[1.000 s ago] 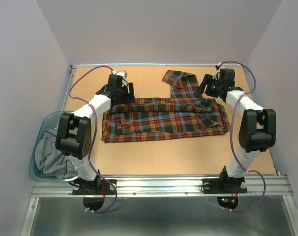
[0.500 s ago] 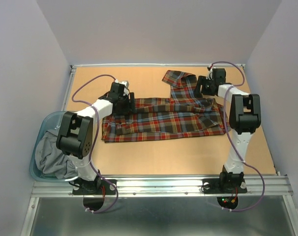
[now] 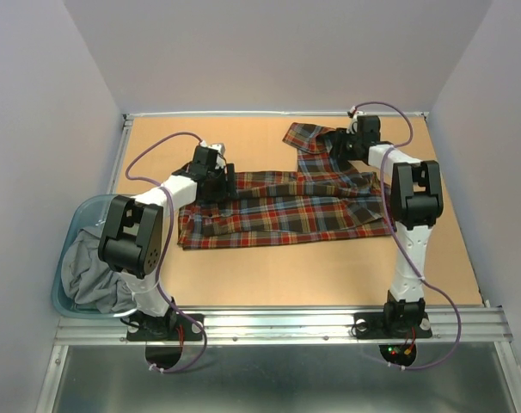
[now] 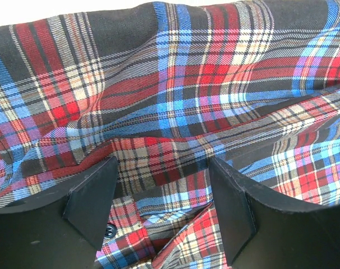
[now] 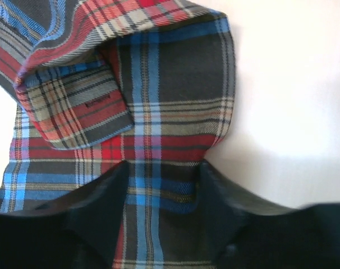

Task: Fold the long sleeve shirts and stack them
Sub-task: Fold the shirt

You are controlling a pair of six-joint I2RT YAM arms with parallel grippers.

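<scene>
A plaid long sleeve shirt (image 3: 286, 206) in red, dark brown, navy and yellow lies spread across the middle of the table, with one sleeve (image 3: 310, 136) reaching toward the back. My left gripper (image 3: 219, 179) is low over the shirt's far left edge. In the left wrist view it (image 4: 161, 196) is open, its fingers (image 4: 94, 196) standing on either side of rumpled plaid cloth (image 4: 170, 84) with a button. My right gripper (image 3: 340, 143) is at the sleeve. In the right wrist view it (image 5: 161, 196) is open and straddles the sleeve cloth (image 5: 159, 84).
A blue bin (image 3: 64, 249) stands off the table's left edge and holds grey garments (image 3: 93, 275). The wooden tabletop (image 3: 329, 267) runs to a metal rail at the near edge. Purple walls close in the back and sides.
My right gripper has swung left and back from the shirt's right end onto the sleeve. My left gripper has shifted slightly toward the table's near edge and down onto the shirt's far edge.
</scene>
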